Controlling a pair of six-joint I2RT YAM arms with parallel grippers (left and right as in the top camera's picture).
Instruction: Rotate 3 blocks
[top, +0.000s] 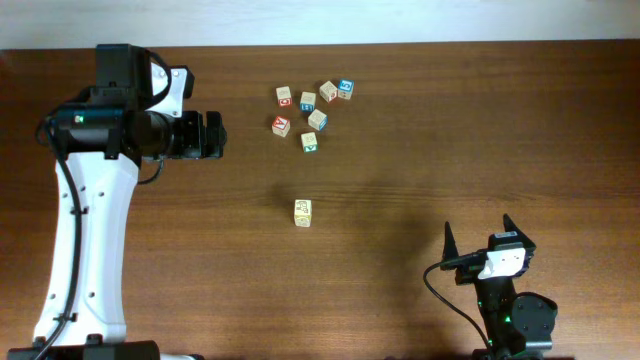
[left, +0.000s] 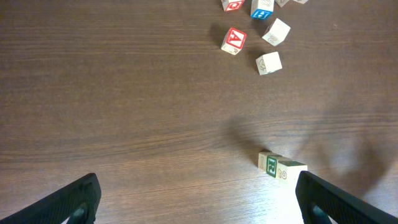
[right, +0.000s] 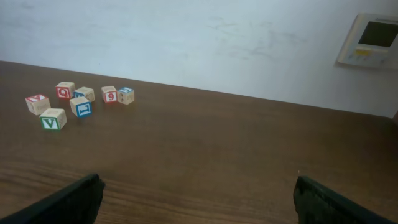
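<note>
The blocks (top: 303, 212) stand alone at the table's middle, looking like one small column from overhead, with yellow markings on top. In the left wrist view the blocks (left: 282, 167) show a green-bordered green letter face beside a pale cube with a yellow mark. They lie on the table, clear of both my grippers. My left gripper (top: 218, 135) hovers open and empty to the upper left of them; its jaws (left: 199, 205) stand wide apart. My right gripper (top: 478, 238) rests open and empty near the front right edge, and its fingers (right: 68, 202) frame bare wood.
A loose cluster of other alphabet cubes lies at the back centre: red-marked ones (top: 281, 125), blue-marked ones (top: 345, 89) and a green V cube (top: 310, 142), also seen as a green V cube (right: 53, 118). A white wall rises behind the table's far edge (right: 249, 96).
</note>
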